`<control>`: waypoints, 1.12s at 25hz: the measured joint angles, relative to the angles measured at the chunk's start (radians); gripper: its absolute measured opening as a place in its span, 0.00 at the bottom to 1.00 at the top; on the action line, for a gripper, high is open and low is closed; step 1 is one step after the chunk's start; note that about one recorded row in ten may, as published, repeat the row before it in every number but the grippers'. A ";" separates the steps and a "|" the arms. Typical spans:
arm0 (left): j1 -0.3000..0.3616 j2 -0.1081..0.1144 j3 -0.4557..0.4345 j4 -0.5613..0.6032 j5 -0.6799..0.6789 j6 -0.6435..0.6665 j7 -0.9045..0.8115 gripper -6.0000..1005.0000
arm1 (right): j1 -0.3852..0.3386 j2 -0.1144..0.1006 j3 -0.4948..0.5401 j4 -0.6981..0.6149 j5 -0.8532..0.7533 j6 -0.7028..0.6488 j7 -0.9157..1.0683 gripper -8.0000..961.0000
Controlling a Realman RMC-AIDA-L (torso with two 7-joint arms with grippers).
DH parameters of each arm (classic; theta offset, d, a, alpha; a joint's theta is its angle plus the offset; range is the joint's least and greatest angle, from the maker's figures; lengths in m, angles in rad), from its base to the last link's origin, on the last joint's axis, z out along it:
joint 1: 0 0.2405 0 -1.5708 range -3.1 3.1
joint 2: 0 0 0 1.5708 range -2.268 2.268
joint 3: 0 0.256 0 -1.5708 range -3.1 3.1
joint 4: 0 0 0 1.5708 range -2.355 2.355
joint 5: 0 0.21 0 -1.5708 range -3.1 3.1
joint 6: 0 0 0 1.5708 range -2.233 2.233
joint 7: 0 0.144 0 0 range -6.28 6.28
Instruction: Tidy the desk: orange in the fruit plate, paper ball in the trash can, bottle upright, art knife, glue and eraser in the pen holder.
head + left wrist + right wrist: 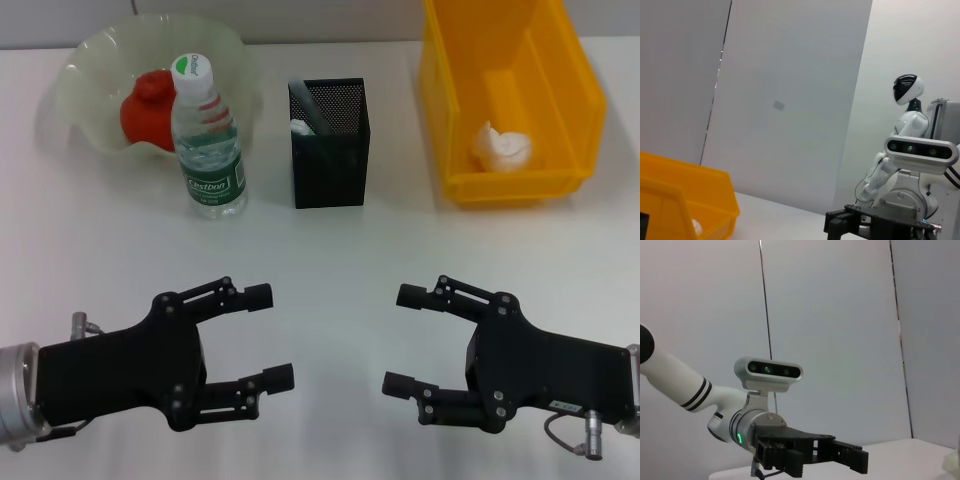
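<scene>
The orange [148, 108] lies in the pale-green fruit plate [95, 70] at the back left. The bottle [207, 140] stands upright in front of the plate, white cap on top. The black mesh pen holder [330, 150] stands at the back middle with a stick and something white showing inside it; I cannot make out the eraser. The paper ball [502, 146] lies in the yellow trash can [560, 110] at the back right. My left gripper [270, 335] and right gripper [398, 340] are open and empty, low over the table's front, facing each other.
The white table [330, 250] stretches bare between the grippers and the objects at the back. The left wrist view shows a corner of the yellow bin [685, 200] and the right gripper farther off [837, 227]. The right wrist view shows the left gripper [850, 457].
</scene>
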 joint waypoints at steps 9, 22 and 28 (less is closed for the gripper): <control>0.015 0.003 -0.002 0.000 0.000 0.008 0.009 0.83 | 0.041 0.002 -0.012 0.039 0.002 0.001 0.000 0.86; 0.018 0.006 -0.001 0.002 -0.008 0.011 0.011 0.83 | 0.062 0.002 -0.023 0.052 0.007 0.001 0.000 0.86; 0.018 0.006 -0.001 0.002 -0.008 0.011 0.011 0.83 | 0.062 0.002 -0.023 0.052 0.008 0.003 0.000 0.86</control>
